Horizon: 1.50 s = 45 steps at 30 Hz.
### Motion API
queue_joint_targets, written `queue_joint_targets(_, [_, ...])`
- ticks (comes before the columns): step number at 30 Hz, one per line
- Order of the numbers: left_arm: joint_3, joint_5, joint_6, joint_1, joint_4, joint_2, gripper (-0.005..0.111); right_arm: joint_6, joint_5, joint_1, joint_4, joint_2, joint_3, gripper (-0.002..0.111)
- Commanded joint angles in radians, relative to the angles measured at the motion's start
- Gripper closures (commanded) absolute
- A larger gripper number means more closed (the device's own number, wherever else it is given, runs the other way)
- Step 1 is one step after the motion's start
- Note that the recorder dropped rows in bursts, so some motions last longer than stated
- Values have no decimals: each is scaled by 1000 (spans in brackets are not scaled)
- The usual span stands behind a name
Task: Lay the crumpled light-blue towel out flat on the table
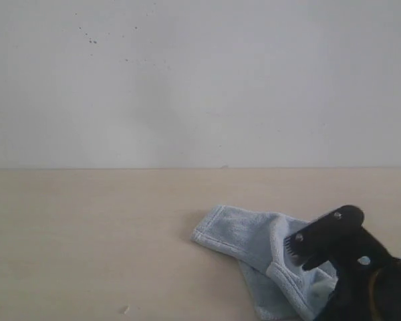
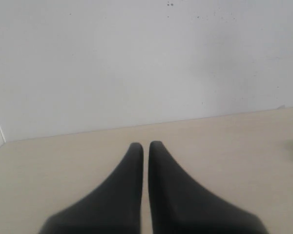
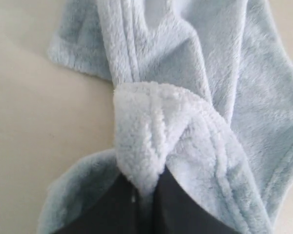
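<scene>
The light-blue towel (image 1: 244, 235) lies crumpled on the beige table (image 1: 87, 234), right of the middle and near the front edge. My right gripper (image 1: 299, 254) comes in from the lower right and sits on the towel's near side. In the right wrist view the right gripper (image 3: 145, 187) is shut, with a raised fold of the towel (image 3: 156, 131) pinched between its black fingers. The hemmed edges of the towel run away from the fold. My left gripper (image 2: 145, 145) is shut on nothing, well above the bare table (image 2: 234, 146); it does not show in the exterior view.
A white wall (image 1: 187, 80) with a few dark specks stands behind the table's far edge. A small pale mark (image 1: 123, 309) sits on the table near the front left of the towel.
</scene>
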State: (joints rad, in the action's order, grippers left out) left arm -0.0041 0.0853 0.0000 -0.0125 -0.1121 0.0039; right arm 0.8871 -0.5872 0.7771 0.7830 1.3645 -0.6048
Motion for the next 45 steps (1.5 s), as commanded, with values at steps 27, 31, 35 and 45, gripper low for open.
queue_joint_targets(27, [4, -10, -7, 2, -2, -4, 103, -563, -634, -1, -294, -1081, -157, 108])
queue_joint_targets(31, [4, -10, -7, 2, -2, -4, 103, -563, -634, -1, -294, -1081, -157, 108])
queue_joint_targets(35, [4, -10, -7, 2, -2, -4, 103, -568, -634, -1, -297, -1081, -157, 108])
queue_joint_targets(45, [4, -10, -7, 2, -2, -4, 103, -610, -634, -1, -303, -1081, -157, 108])
